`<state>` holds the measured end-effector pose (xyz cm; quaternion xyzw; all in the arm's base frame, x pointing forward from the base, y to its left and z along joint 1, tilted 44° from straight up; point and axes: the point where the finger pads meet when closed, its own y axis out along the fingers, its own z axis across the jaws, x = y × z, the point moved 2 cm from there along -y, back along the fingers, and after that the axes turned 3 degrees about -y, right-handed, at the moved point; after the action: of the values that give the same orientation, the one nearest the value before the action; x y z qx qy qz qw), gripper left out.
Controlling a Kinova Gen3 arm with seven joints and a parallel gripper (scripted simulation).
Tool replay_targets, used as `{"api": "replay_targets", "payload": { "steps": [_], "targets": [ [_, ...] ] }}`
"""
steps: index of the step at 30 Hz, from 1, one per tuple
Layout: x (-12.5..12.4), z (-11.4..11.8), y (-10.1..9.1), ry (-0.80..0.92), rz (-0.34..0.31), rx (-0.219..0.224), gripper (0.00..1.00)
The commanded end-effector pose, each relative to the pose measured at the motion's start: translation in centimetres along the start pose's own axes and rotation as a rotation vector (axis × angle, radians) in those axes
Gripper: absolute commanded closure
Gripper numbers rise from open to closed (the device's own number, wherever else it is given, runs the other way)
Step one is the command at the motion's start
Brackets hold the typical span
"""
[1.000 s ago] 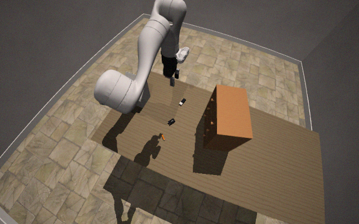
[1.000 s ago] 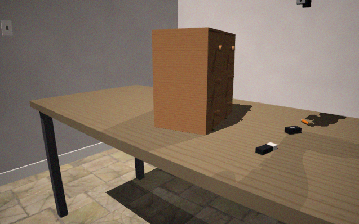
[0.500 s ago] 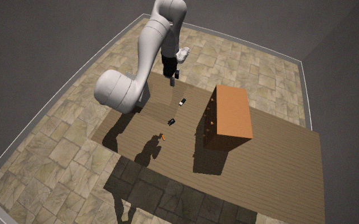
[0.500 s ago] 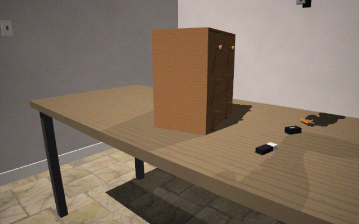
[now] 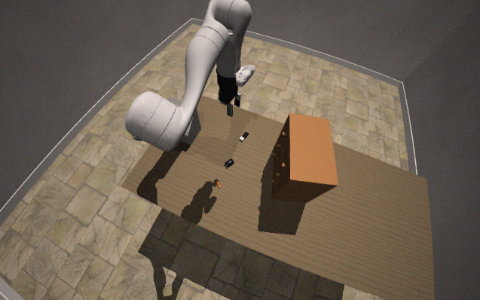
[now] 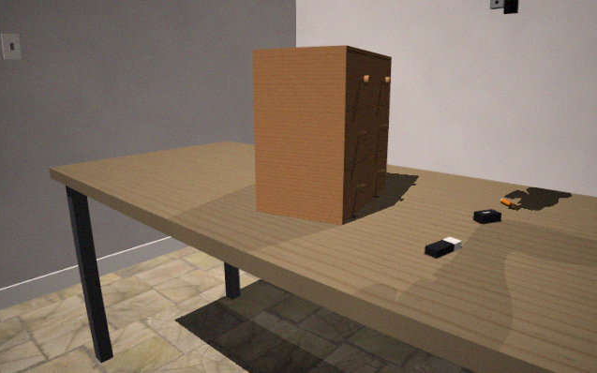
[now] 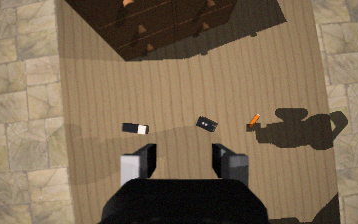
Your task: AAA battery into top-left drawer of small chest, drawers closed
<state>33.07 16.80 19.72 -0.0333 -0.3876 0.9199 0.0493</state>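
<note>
The gripper [image 7: 182, 161] hangs high over the table [image 5: 369, 226] with its jaws wide open and nothing in them, the little orange battery [image 7: 254, 120] lies by the shadow, and the chest [image 5: 309, 151] looks all shut, so a drawer must open next.

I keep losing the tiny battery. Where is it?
In the top view, the orange AAA battery lies on the table, beside the arm's shadow, past the black block.
</note>
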Motion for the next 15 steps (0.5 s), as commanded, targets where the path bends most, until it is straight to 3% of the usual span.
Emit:
{"api": "replay_targets", "payload": {
  "steps": [1, 15],
  "targets": [
    [-0.05, -0.04, -0.06, 0.03, 0.0, 0.0, 0.0],
    [-0.54, 0.15, 0.27, 0.304, -0.013, 0.009, 0.0]
  ]
}}
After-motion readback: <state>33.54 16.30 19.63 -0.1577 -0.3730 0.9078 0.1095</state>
